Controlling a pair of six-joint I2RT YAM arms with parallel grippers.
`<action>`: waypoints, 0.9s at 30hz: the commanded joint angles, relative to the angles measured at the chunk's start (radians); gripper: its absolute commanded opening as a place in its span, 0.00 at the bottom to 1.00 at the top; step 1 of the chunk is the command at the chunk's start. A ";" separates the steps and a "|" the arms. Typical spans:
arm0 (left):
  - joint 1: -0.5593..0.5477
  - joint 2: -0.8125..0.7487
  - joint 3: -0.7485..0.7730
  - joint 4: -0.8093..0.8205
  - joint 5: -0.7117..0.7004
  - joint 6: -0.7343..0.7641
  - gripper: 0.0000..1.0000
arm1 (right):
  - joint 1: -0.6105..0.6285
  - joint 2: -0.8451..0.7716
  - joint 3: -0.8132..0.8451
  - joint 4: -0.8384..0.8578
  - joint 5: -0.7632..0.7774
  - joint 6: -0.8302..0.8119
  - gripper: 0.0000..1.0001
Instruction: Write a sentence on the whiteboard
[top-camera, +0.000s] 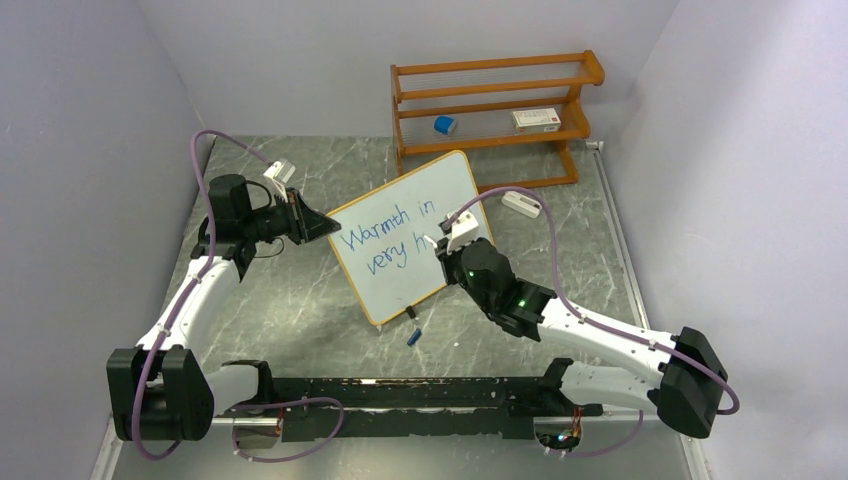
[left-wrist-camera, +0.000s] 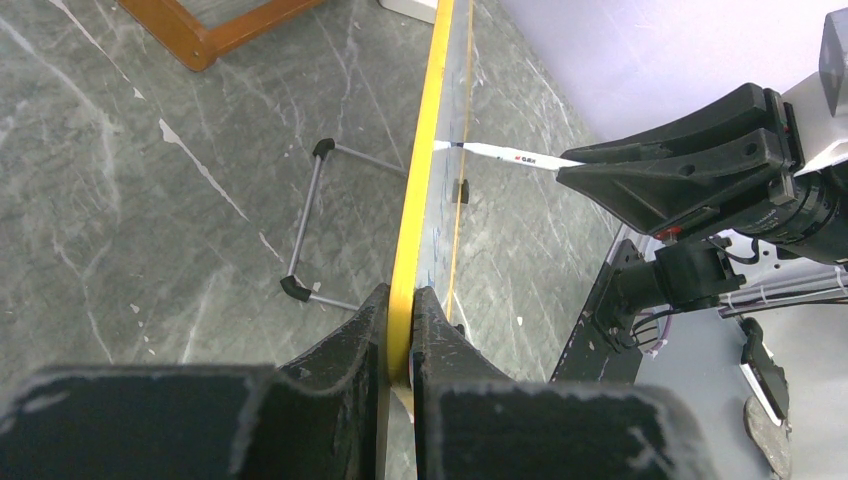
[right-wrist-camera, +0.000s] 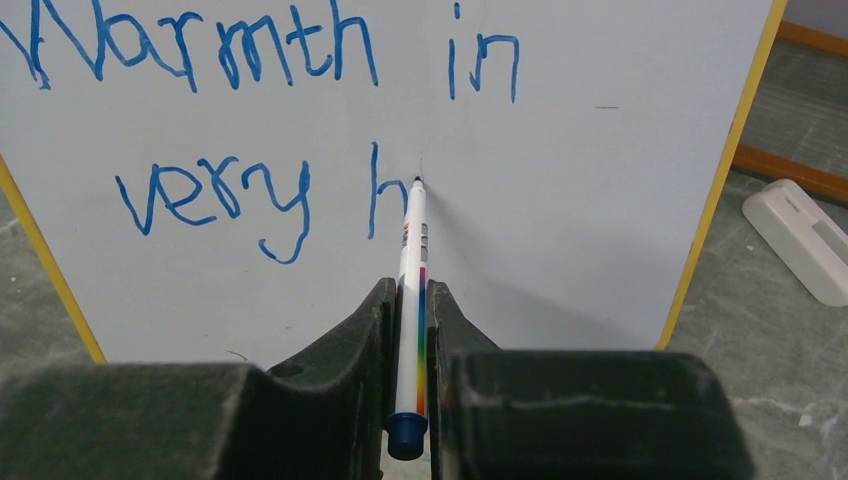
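— Right gripper (right-wrist-camera: 410, 300)?
— Clamped on a marker (right-wrist-camera: 412, 250), tip touching the whiteboard (top-camera: 400, 285) beside the "h" of the sentence (top-camera: 380, 237)
— Left gripper (left-wrist-camera: 400, 310)?
— Pinching its yellow edge; board stands tilted mid-table (top-camera: 300, 300), before the rack (top-camera: 495, 110)

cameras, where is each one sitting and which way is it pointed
Top external: above and behind the bases, looking down on the table, whiteboard, left arm and right arm.
Left wrist: on the left arm, looking along the whiteboard's yellow edge; its own jaws clamp that edge.
Right wrist: on the right arm, facing the sentence; its own jaws hold the marker.
Shared: both wrist views show the marker tip against the whiteboard.
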 joint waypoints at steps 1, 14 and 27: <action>0.011 0.021 -0.001 -0.057 -0.095 0.052 0.05 | -0.009 -0.009 -0.009 -0.046 -0.023 0.023 0.00; 0.011 0.021 -0.001 -0.056 -0.093 0.051 0.05 | -0.009 -0.040 -0.039 -0.089 -0.017 0.055 0.00; 0.011 0.021 -0.001 -0.057 -0.096 0.051 0.05 | -0.009 -0.040 -0.045 -0.079 0.033 0.047 0.00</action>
